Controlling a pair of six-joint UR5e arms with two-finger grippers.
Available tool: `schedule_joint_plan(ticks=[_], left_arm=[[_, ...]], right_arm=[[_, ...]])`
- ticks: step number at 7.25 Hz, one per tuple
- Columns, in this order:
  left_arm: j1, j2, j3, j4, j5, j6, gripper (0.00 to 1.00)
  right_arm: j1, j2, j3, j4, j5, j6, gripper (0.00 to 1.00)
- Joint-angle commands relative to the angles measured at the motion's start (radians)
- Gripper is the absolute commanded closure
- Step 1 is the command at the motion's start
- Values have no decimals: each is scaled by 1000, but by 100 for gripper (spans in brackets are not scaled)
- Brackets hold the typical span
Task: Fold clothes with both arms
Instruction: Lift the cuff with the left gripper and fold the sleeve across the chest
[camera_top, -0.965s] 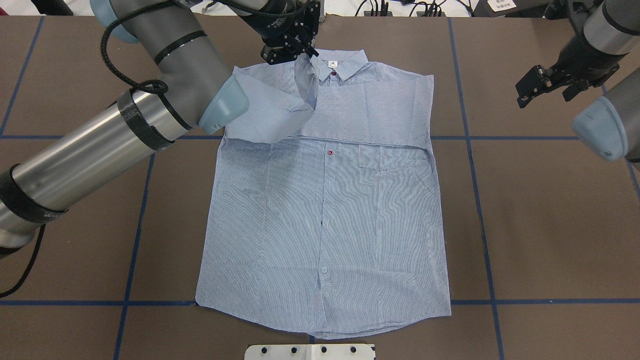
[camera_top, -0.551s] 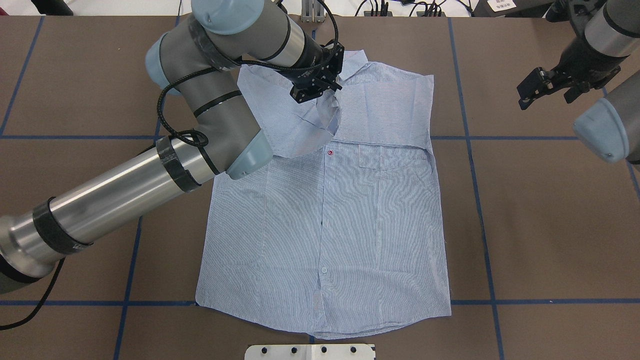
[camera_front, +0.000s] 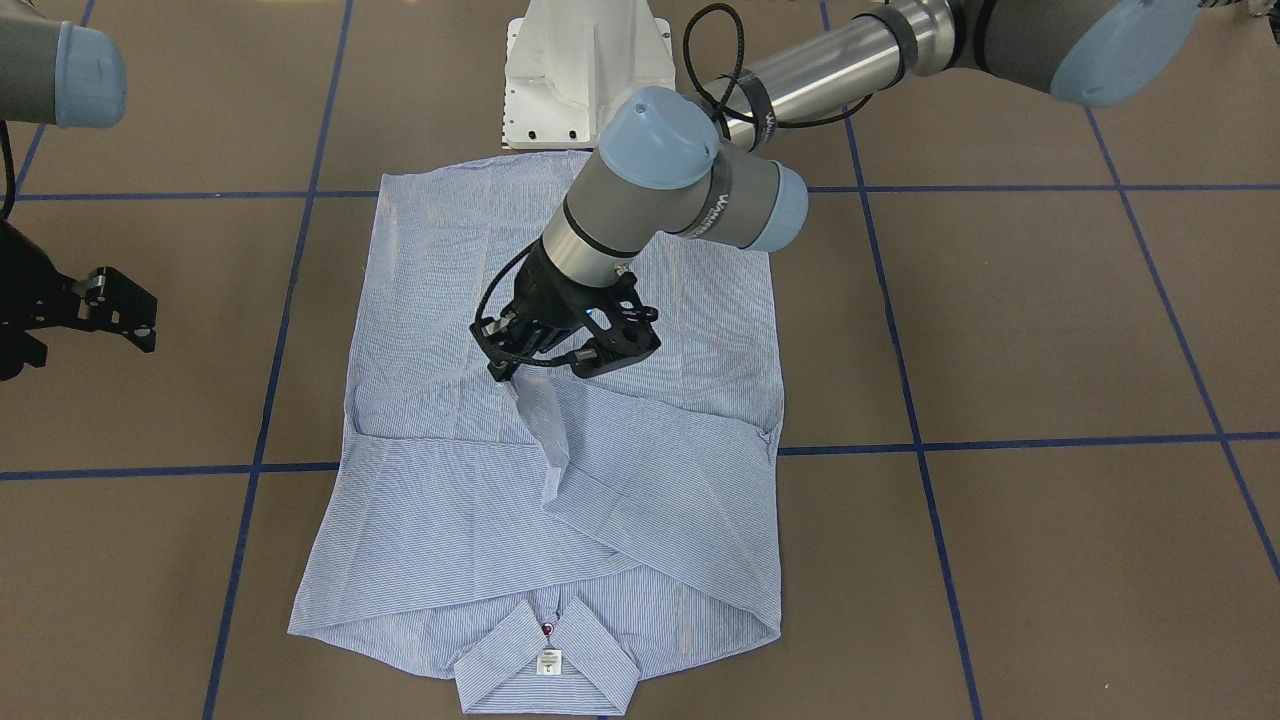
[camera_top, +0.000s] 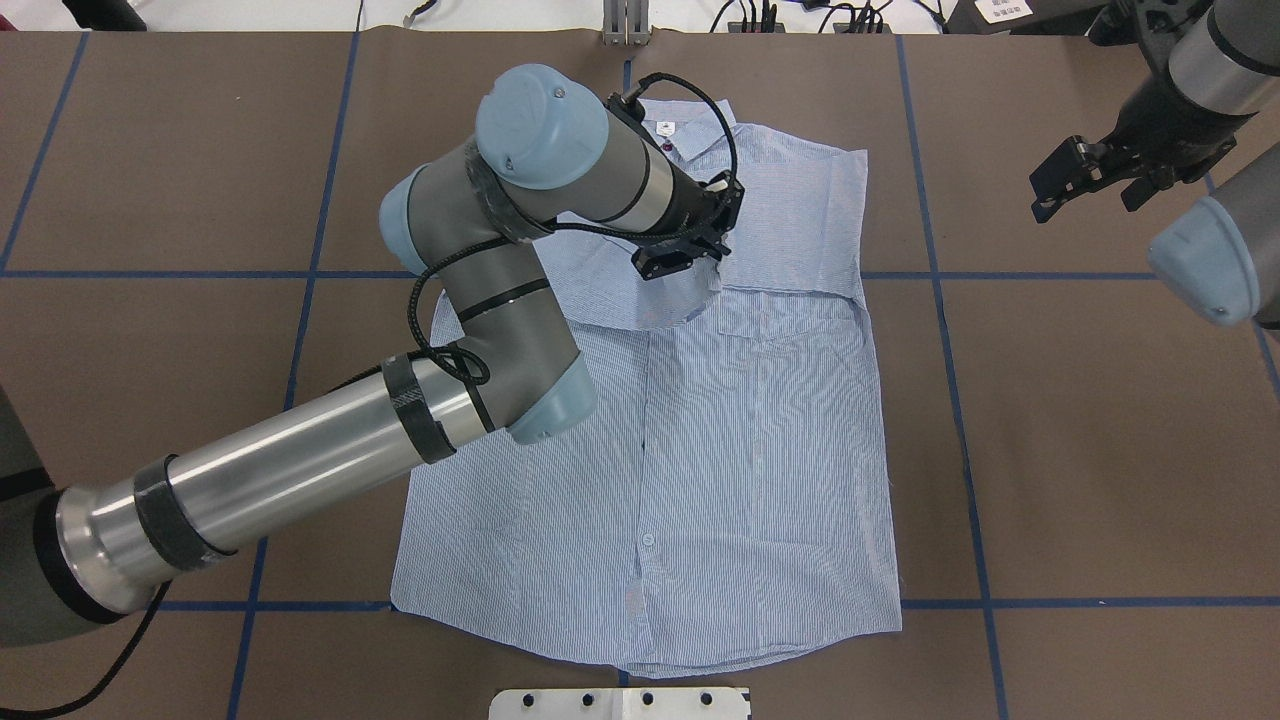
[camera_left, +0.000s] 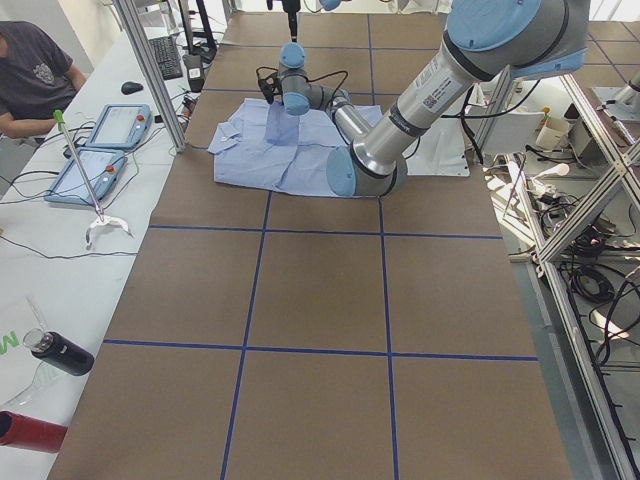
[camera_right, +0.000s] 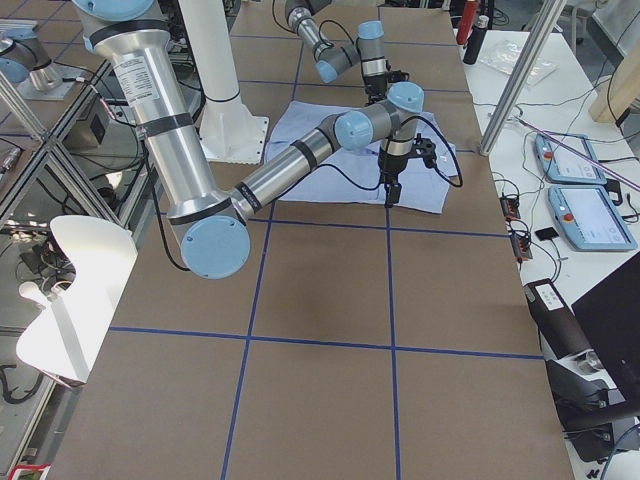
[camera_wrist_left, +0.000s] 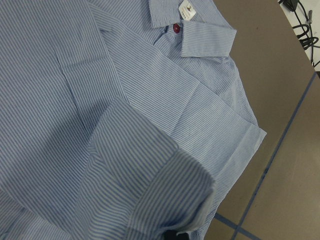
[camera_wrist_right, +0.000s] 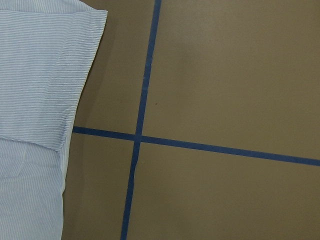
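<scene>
- Shirt (camera_top: 700, 450): lies front up on the brown worktop (camera_top: 1100, 450), with the collar (camera_front: 545, 665) at the side far from the robot and the hem close to the white base (camera_front: 580, 70).
- Left tool (camera_top: 688, 262): hangs above the chest of the shirt, closed narrow on the cuff of the sleeve (camera_front: 545, 430), and holds this cuff lifted off the cloth.
- Sleeve: rises in a slanted fold from the shoulder on the robot's left side up to the tool, and reaches over toward the button line.
- Other sleeve (camera_top: 800, 220): lies flat, folded inward across the upper chest, with its lower edge just above the chest pocket (camera_top: 775, 315).
- Collar: spreads open and shows a small white label (camera_front: 548, 660) and one dark red button (camera_front: 547, 629).
- Right tool (camera_top: 1085, 185): hovers over bare worktop at the robot's right, well apart from the shirt, with fingers wide and nothing between them.
- Right wrist view: shows only the shirt's edge beside two crossing blue tape lines (camera_wrist_right: 145, 100).
</scene>
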Motion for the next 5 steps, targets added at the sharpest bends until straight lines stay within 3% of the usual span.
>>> schedule_joint_plan(ticks=[1,3,5], left_arm=[[111,-15,-2,-134,112,75,0],[136,30,-46,-150,161,118,0],[129,82,-143,-23,161,119,0]], right_arm=[[-2,1,-4,0,29,2,0],[-2,4,-4,-1,34,1,0],[-2,-19,48,1,40,19,0]])
